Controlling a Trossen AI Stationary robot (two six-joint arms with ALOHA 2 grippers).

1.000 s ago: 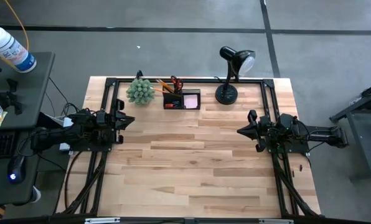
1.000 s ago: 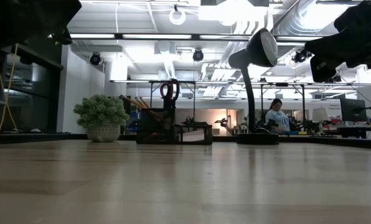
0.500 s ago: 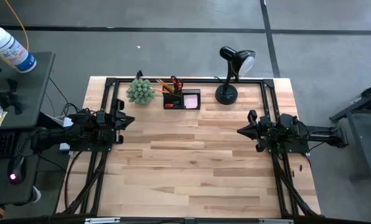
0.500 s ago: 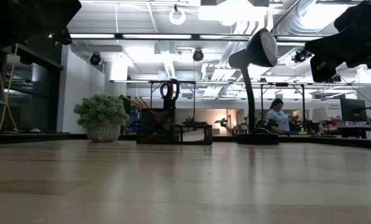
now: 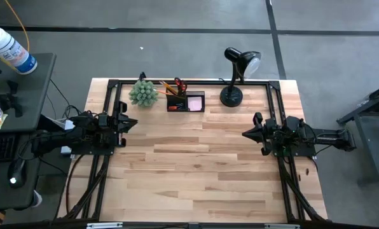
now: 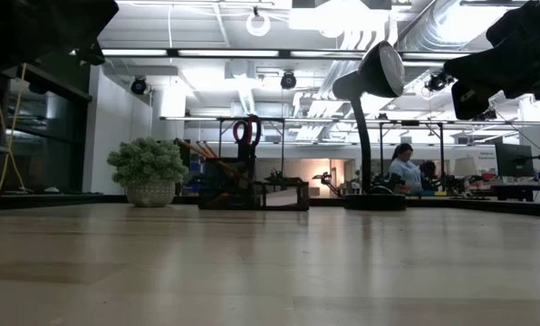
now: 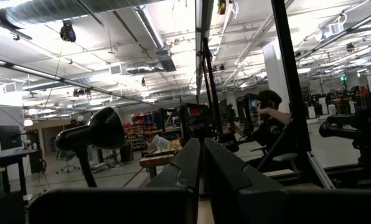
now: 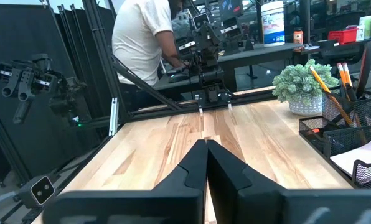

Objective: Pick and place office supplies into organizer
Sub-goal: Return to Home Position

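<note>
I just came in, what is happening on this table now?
Nothing is being handled. The left gripper and right gripper are shut and empty, each at its own side of the table. The scissors, pencils and pink sticky pad are in the black organizer at the far edge, between the plant and the lamp.

left claw (image 5: 132, 123): raised, pointing inward, fingers together | right claw (image 5: 245, 133): raised, pointing inward, fingers together
</note>
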